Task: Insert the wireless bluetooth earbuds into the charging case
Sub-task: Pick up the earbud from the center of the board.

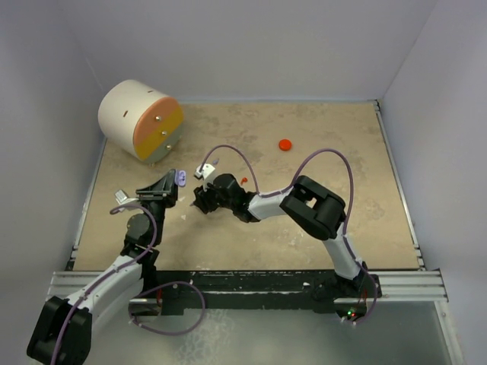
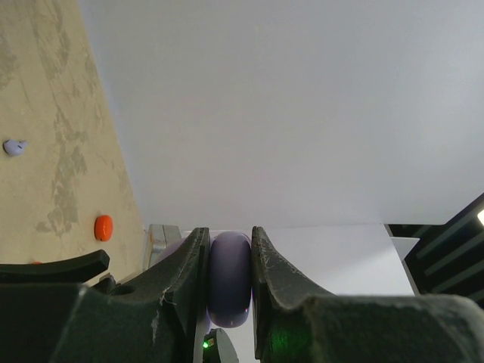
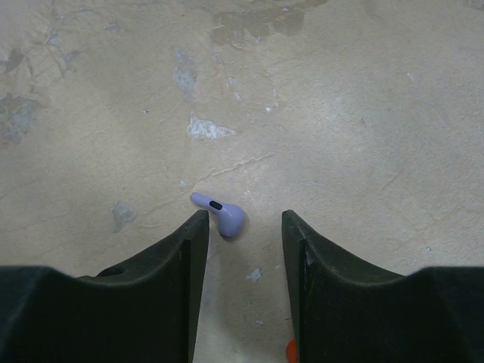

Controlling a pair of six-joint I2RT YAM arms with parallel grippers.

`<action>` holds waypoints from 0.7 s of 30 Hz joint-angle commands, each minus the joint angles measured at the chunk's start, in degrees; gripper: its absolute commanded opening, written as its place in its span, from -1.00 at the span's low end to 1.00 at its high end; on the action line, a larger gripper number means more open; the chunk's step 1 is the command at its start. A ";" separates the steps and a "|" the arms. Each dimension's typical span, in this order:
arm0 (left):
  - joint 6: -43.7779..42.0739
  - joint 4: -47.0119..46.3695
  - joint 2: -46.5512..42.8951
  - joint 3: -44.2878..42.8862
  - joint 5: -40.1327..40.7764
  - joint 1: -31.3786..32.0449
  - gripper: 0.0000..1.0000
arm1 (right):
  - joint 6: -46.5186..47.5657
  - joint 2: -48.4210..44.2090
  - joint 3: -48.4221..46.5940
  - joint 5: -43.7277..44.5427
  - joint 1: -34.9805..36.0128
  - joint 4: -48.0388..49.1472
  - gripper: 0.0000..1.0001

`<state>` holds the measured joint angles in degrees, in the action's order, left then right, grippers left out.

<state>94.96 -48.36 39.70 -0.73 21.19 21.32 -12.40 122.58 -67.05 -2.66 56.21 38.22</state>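
Note:
My left gripper is shut on a round lavender charging case and holds it off the table; in the left wrist view the case sits edge-on between both fingers. My right gripper is open, low over the table, with a pale lavender earbud lying between its fingertips, close to the left one. In the top view the right gripper partly hides that earbud. A tiny red earbud lies just right of the right wrist. A lavender earbud also lies on the table in the left wrist view.
A small round red disc lies at the back centre and shows in the left wrist view. A large white cylinder with an orange face stands at the back left. White walls enclose the table.

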 commanded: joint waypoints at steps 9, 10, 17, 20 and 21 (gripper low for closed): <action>-0.57 -1.31 -0.20 3.64 -0.71 -0.40 -1.00 | 1.19 0.62 -2.41 -0.89 0.90 1.54 -0.16; -0.56 -1.30 -0.08 3.70 -0.71 -0.40 -1.00 | 1.25 0.78 -2.53 -0.75 0.94 1.33 -0.16; -0.41 -1.30 -0.25 3.72 -0.63 -0.40 -1.00 | 1.61 2.14 -3.43 0.14 1.61 0.40 -0.21; -0.39 -1.30 -0.38 3.74 -0.61 -0.41 -1.00 | 1.77 2.30 -3.53 0.49 1.71 0.15 -0.25; -0.39 -1.22 -0.33 3.80 -0.62 -0.40 -1.00 | 1.70 2.42 -3.57 0.61 1.71 0.04 -0.25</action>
<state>94.96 -48.36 39.70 -0.73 21.17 21.32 -11.42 124.29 -69.04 -2.55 57.49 38.54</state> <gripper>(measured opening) 0.227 0.383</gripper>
